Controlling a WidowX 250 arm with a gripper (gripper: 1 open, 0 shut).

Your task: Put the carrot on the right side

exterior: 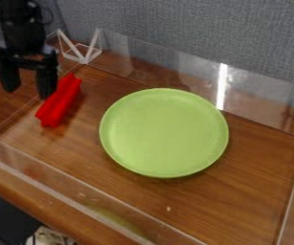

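Observation:
The carrot is a bright red blocky bar lying on the wooden table, left of the round lime-green plate. My black gripper hangs pointing down at the far left, just left of the carrot's far end. Its two fingers stand apart, open, with nothing between them. The carrot lies free beside the right finger, not gripped.
A clear acrylic wall rings the wooden table. A small white wire stand sits at the back left behind the gripper. Grey fabric backs the scene.

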